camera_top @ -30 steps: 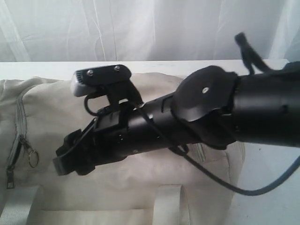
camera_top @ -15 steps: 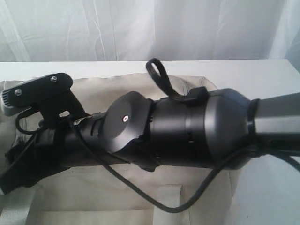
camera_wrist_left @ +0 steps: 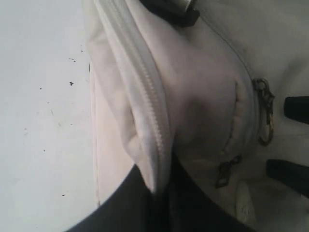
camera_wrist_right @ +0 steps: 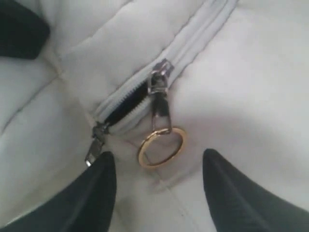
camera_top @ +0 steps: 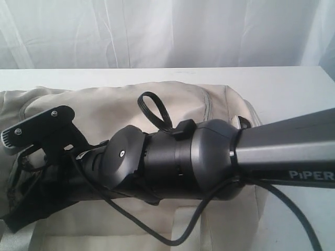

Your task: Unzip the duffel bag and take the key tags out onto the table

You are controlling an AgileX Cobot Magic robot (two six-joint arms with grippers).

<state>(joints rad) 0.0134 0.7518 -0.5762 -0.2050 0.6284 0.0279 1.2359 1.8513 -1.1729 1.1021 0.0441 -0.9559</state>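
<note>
Right gripper jaws wide: 2 black fingers straddle the silver zip pull w/ gold ring, on the cream fabric duffel bag below them. Zip is partly open beside the pull.

Left wrist view: left gripper pinched narrow on a zip-edged fold of the bag, w/ the plain white table off to 1 side.

Exterior view: right arm lies across the bag; its fingertips can't be made out.

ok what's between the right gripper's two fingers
The gold ring hanging off the silver zip pull, lying on the duffel bag at the mouth of the open right gripper, not pinched. The right wrist view shows it.
</note>
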